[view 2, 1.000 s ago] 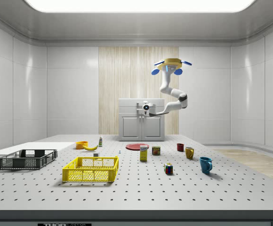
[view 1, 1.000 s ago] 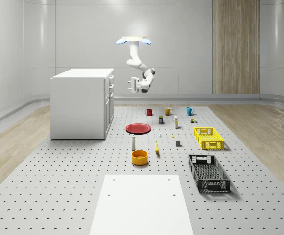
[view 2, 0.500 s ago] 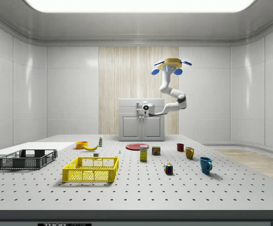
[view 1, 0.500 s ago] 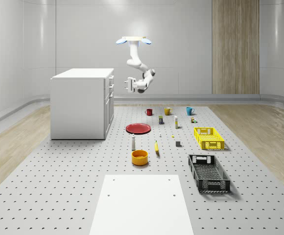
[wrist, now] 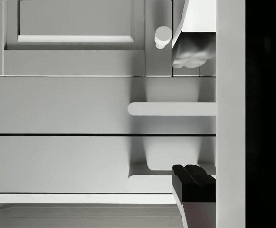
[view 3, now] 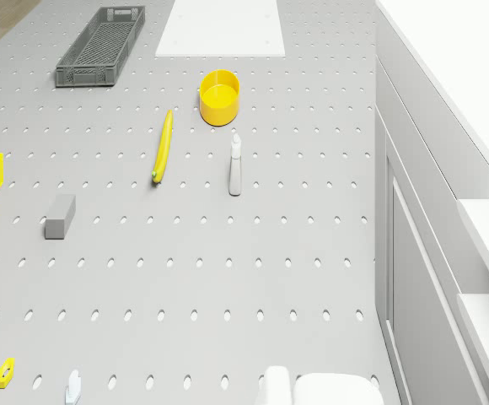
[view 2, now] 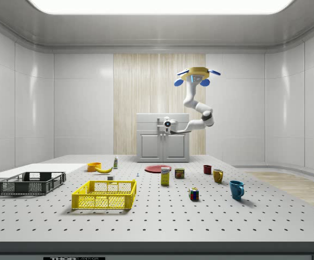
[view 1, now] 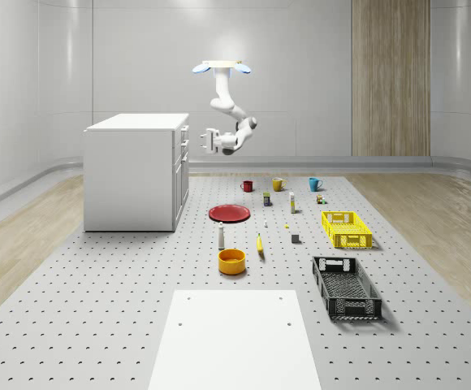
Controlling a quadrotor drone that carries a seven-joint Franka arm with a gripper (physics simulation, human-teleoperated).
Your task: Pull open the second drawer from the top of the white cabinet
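The white cabinet (view 1: 134, 171) stands on the pegboard floor at the whole-scene view's left, its drawers stacked above a door on the face toward the arm. The drone (view 1: 222, 67) hovers high, just off that face. Its arm bends down and holds the gripper (view 1: 209, 140) level with the upper drawers, a short gap from the front. In the wrist view the second drawer's bar handle (wrist: 171, 109) lies ahead between the two spread fingertips, the gripper (wrist: 193, 114) open and empty. The top drawer's handle (wrist: 147, 183) sits by the black fingertip (wrist: 192, 180).
On the floor below the arm lie a red plate (view 1: 229, 213), a bottle (view 3: 235, 164), a banana (view 3: 163, 146) and an orange bowl (view 1: 231, 261). Mugs (view 1: 278, 184), a yellow crate (view 1: 347, 229), a black crate (view 1: 346, 287) and a white board (view 1: 234, 340) lie farther off.
The gripper has moved toward the cabinet front and roughly kept its height as the forearm swung. The drone has stayed where it hovers.
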